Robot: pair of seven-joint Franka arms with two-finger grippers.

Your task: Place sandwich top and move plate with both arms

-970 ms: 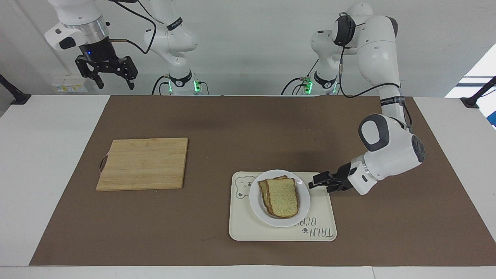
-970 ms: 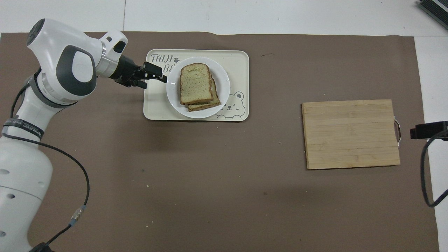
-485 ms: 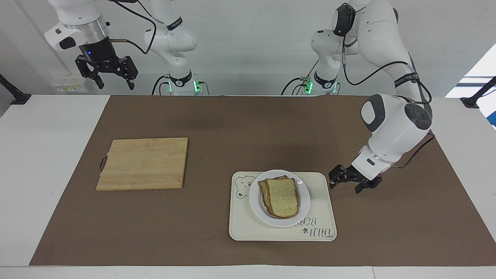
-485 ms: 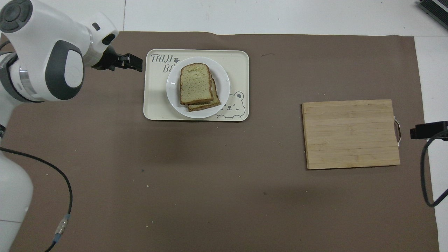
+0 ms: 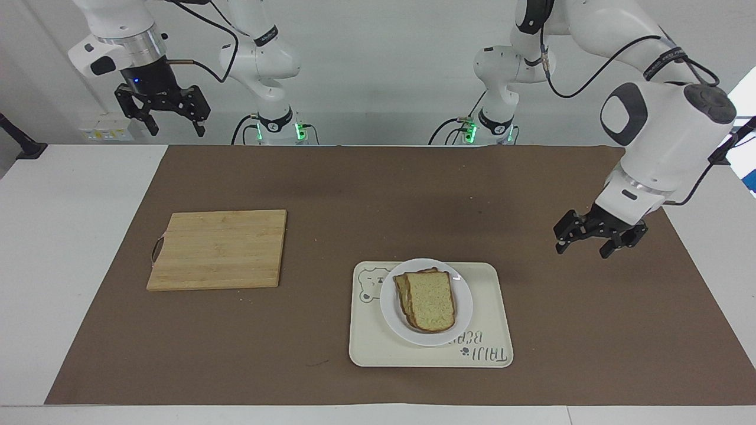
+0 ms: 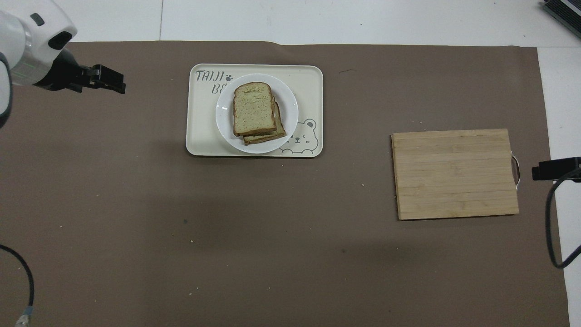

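The sandwich top [image 5: 431,300] lies on a stack of bread slices on the small white plate [image 5: 390,313], which sits on the cream bear tray [image 5: 378,348]. In the overhead view the sandwich top [image 6: 253,108] covers most of the slices under it on the plate [image 6: 224,118]. My left gripper [image 5: 583,249] is open and empty. It hangs above the brown mat toward the left arm's end, well apart from the tray, and also shows in the overhead view [image 6: 109,84]. My right gripper [image 5: 172,127] is open and empty, raised high at the right arm's end, where that arm waits.
A wooden cutting board [image 5: 217,249] lies on the brown mat toward the right arm's end, and shows in the overhead view [image 6: 455,173] too. The tray [image 6: 199,136] carries a bear drawing and lettering. White table borders the mat on three sides.
My left gripper has drawn back from the plate's rim, risen and swung toward the left arm's end, turning to point down. Plate, bread and right arm have not moved.
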